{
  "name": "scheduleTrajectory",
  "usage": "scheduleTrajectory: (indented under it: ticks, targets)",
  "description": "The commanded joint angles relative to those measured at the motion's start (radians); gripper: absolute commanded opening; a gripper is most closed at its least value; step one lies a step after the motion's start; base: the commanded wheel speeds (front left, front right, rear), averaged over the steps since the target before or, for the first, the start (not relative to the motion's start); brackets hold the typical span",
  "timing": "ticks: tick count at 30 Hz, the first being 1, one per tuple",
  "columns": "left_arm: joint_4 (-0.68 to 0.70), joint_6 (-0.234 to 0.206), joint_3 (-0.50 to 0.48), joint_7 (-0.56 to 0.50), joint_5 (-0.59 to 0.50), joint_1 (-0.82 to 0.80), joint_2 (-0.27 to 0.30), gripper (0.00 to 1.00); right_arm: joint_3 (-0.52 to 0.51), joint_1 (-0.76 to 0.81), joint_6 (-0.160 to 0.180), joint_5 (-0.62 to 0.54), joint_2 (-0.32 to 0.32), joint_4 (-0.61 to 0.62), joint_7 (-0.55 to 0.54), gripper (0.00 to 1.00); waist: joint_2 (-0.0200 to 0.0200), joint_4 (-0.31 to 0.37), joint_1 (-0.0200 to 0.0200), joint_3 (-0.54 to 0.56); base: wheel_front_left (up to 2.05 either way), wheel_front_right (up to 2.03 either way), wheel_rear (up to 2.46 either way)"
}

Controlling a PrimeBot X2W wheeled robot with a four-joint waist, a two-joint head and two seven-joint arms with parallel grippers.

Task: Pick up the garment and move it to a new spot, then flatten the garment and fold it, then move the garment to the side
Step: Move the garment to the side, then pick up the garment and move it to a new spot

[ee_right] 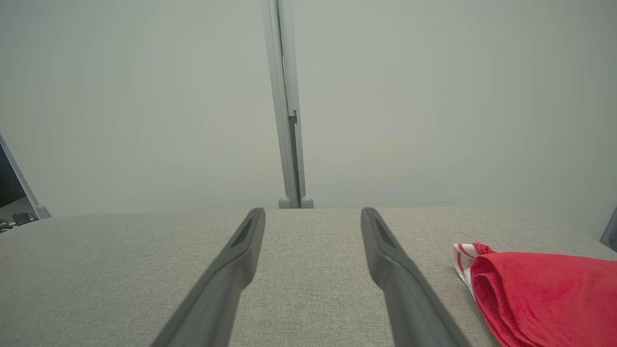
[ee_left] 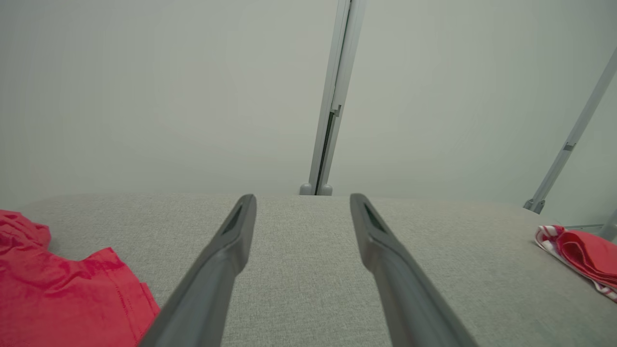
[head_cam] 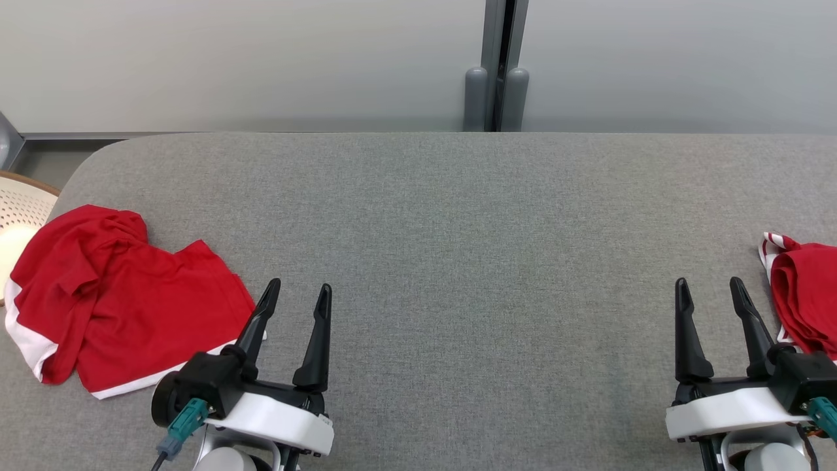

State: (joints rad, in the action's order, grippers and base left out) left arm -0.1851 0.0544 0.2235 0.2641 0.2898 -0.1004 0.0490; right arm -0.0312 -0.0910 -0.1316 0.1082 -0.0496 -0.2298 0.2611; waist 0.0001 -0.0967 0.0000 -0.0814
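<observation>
Basket (head_cam: pixel 29 196): white, perforated, left of table (head_cam: pixel 458 229); contents unclear.
Garment (head_cam: pixel 131 294): red, crumpled, near basket.
Left gripper (head_cam: pixel 300 285): jaws apart, empty.
Right gripper (head_cam: pixel 708 280): jaws apart, empty.

The left gripper (head_cam: pixel 299 286) sits at the lower left of the head view and the right gripper (head_cam: pixel 709 281) at the lower right. Both point forward, each with its two dark fingers spread wide and nothing between them. A white wrist housing sits behind each.
</observation>
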Motion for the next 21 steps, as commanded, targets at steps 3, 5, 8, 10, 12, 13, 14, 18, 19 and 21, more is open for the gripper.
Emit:
scheduleTrajectory:
  ticks: [3,5,8,10,12,13,14,18,19,21]
  targets:
    - [-0.006,-0.003,0.0,0.0,0.0,0.004,0.003,1.0,0.001,0.005,0.002,0.004,-0.002,-0.003,0.006,1.0,-0.0001,0.0,0.0,0.001,0.0,0.0,0.0]
    - [-0.008,-0.003,0.001,0.0,0.0,0.003,0.003,1.0,0.001,0.006,0.002,0.004,-0.002,-0.003,0.006,1.0,-0.0001,-0.001,0.0,0.001,0.0,0.0,0.0]
    - [-0.012,-0.002,0.005,0.0,0.0,-0.001,0.003,1.0,0.012,0.012,0.002,0.009,-0.002,0.0,0.006,1.0,-0.0001,-0.011,0.0,0.003,0.0,0.0,0.0]
    - [-0.013,-0.003,0.008,0.0,-0.001,-0.005,0.003,1.0,0.023,0.014,0.002,0.013,-0.002,0.004,0.006,1.0,-0.0001,-0.025,0.0,0.002,0.0,0.0,0.0]
    - [-0.018,-0.005,0.008,0.0,0.002,-0.008,0.004,1.0,0.04,0.018,0.002,0.013,-0.002,0.005,0.006,1.0,-0.0001,-0.045,0.0,0.001,0.0,0.0,0.0]
    - [-0.021,-0.009,0.005,0.0,0.005,-0.008,0.004,1.0,0.049,0.019,0.002,0.008,-0.002,0.005,0.006,1.0,-0.0001,-0.057,0.0,0.0,0.0,0.0,0.0]
    - [-0.023,-0.011,0.001,0.0,0.006,-0.006,0.004,1.0,0.057,0.021,0.002,0.004,-0.002,0.004,0.006,1.0,-0.0001,-0.07,0.0,-0.001,0.0,0.0,0.0]
    - [-0.026,-0.009,-0.012,0.0,0.003,0.002,0.003,1.0,0.08,0.021,0.002,-0.01,-0.002,0.004,0.006,1.0,-0.0001,-0.135,0.0,-0.008,0.0,0.0,0.0]
    - [-0.025,-0.009,-0.018,0.0,0.001,0.005,0.004,1.0,0.086,0.022,0.002,-0.016,-0.002,0.003,0.006,1.0,-0.0001,-0.153,0.0,-0.009,0.0,0.0,0.0]
    - [-0.025,-0.008,-0.027,0.0,0.002,0.009,0.003,1.0,0.097,0.023,0.002,-0.021,-0.002,-0.002,0.006,1.0,-0.0001,-0.188,0.0,-0.011,0.0,0.0,0.0]
